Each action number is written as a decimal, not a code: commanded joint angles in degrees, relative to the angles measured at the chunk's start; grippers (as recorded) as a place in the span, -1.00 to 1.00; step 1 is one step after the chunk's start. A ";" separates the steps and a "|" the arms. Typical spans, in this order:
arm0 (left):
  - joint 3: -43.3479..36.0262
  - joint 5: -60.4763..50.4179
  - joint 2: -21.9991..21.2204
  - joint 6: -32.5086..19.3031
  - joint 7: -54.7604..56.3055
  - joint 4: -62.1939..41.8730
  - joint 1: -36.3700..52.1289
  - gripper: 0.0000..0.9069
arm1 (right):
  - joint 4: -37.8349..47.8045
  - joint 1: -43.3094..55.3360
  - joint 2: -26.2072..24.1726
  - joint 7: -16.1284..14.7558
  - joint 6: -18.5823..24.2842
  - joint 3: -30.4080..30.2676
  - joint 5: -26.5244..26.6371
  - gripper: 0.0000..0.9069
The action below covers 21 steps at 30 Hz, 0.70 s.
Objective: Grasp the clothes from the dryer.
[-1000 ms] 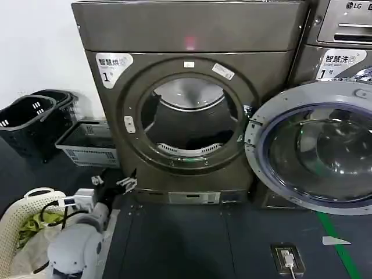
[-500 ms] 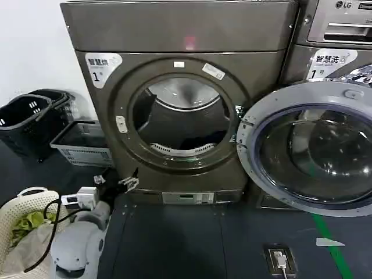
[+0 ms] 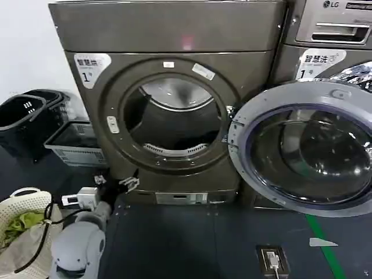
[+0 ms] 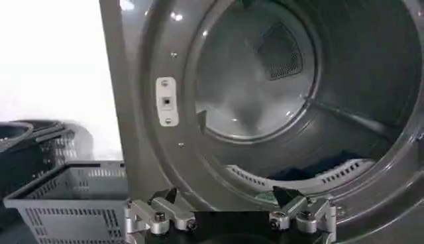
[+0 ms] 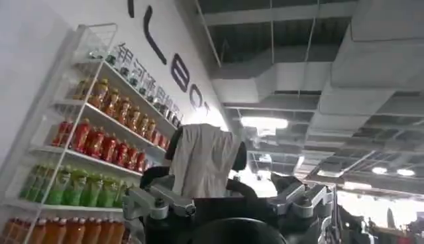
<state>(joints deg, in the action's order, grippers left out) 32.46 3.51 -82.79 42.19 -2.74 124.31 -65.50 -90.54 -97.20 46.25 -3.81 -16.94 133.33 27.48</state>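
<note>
Our left gripper (image 3: 113, 183) hangs low before the dryer (image 3: 168, 99), fingers spread apart and empty. Up and to its left sits a white sticker (image 3: 92, 64) reading "1" beside Chinese characters. Straight ahead and above gapes the round opening, where dark clothes (image 4: 311, 172) lie at the drum's bottom. Further right, the glass door (image 3: 302, 154) stands swung open, below a machine marked LG (image 3: 330, 4). Our right gripper (image 5: 228, 202) points at a ceiling, fingers parted, near shelves of bottles (image 5: 99, 139).
</note>
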 commanded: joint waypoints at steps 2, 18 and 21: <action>0.18 0.02 0.29 2.81 -0.03 -0.06 0.00 1.00 | 0.02 -0.08 0.14 0.00 0.12 0.09 0.01 1.00; -0.22 -0.24 0.12 2.81 -0.01 -0.09 -0.15 1.00 | 0.44 -0.20 0.77 0.69 0.53 0.99 0.07 1.00; -0.45 -0.27 0.09 2.81 -0.05 0.11 -0.19 1.00 | 0.45 -0.07 0.99 1.50 1.42 1.22 0.44 1.00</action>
<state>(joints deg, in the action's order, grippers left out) 32.15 3.32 -82.70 42.19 -2.74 124.37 -65.64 -90.12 -97.36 47.16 -2.84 -16.07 134.34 27.76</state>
